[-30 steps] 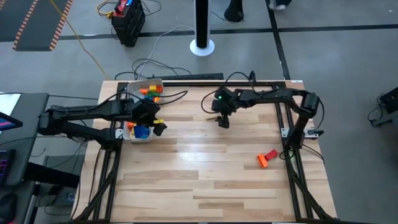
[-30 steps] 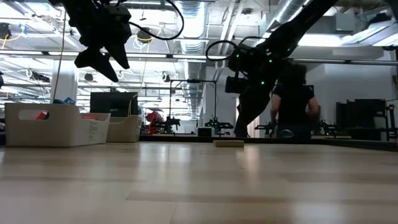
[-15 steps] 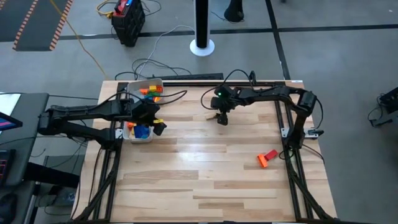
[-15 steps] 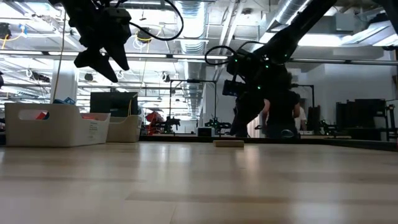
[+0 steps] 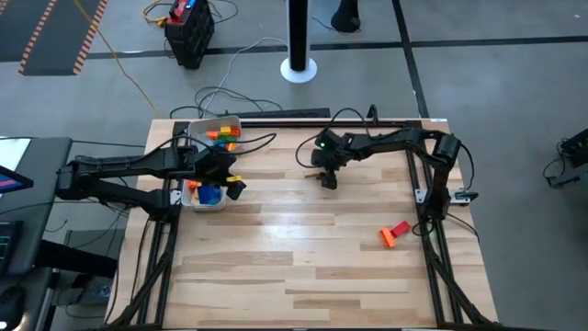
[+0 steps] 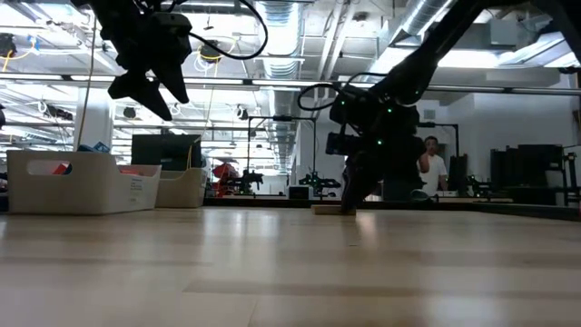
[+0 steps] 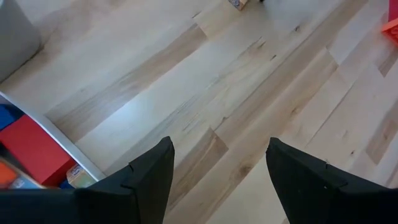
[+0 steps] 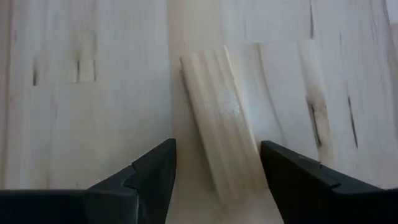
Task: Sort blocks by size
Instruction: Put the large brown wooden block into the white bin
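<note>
Right wrist view: open right claw [image 8: 214, 171] astride pale tan block [image 8: 221, 143].

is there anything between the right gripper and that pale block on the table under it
Nothing visible. The right gripper hangs open just above the pale tan block, which lies flat on bare wood, with a finger on either side of it and nothing in the gap.

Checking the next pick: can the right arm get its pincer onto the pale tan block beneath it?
Probably yes. The right pincer hangs open right over the pale tan block, which lies alone on the bare table, with nothing between its fingers and the block.
</note>
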Motion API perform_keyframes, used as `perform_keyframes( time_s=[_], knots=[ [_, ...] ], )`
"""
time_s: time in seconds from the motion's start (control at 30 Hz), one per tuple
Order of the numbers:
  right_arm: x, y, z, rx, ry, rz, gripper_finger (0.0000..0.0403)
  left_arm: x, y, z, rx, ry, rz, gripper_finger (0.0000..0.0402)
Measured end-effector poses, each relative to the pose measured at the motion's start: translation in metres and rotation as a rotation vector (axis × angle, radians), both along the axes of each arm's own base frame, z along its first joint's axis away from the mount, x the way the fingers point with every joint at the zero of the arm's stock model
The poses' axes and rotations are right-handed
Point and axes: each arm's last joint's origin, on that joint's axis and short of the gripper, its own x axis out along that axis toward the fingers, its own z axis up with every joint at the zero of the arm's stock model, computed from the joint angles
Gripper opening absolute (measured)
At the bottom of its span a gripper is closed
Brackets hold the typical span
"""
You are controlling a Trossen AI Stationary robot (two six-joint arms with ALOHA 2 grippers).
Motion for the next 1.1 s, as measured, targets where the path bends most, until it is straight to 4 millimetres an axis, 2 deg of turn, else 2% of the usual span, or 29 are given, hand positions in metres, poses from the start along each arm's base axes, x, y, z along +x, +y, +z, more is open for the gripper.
perform_keyframes(
  time_s=[0.1,0.27,0.3,0.5,0.67,0.9,1.1],
  knots=[
    [0.000,0.000,0.000,0.000,0.004,0.000,0.0237,0.000,0.000,0.000,0.000,-0.001,0.000,0.0245],
    [-0.002,0.001,-0.001,0.015,0.028,-0.006,0.0135,0.000,0.000,0.000,0.012,0.002,-0.016,0.0245],
    [-0.002,0.001,-0.001,0.021,0.032,-0.012,0.0125,0.000,0.000,0.000,0.016,0.003,-0.021,0.0245],
    [-0.010,0.009,0.009,0.078,0.073,-0.051,0.0126,0.006,0.000,0.005,-0.002,-0.075,-0.023,0.0245],
    [-0.015,0.018,0.039,0.074,0.014,-0.072,0.0126,0.018,0.003,0.012,0.004,-0.207,-0.018,0.0245],
    [-0.015,0.047,0.084,-0.017,-0.115,-0.071,0.0126,0.051,0.009,-0.002,-0.027,-0.266,-0.009,0.0245],
    [-0.015,0.080,0.112,-0.140,-0.193,-0.091,0.0126,0.086,0.014,-0.011,-0.116,-0.436,0.033,0.0245]
  ],
)
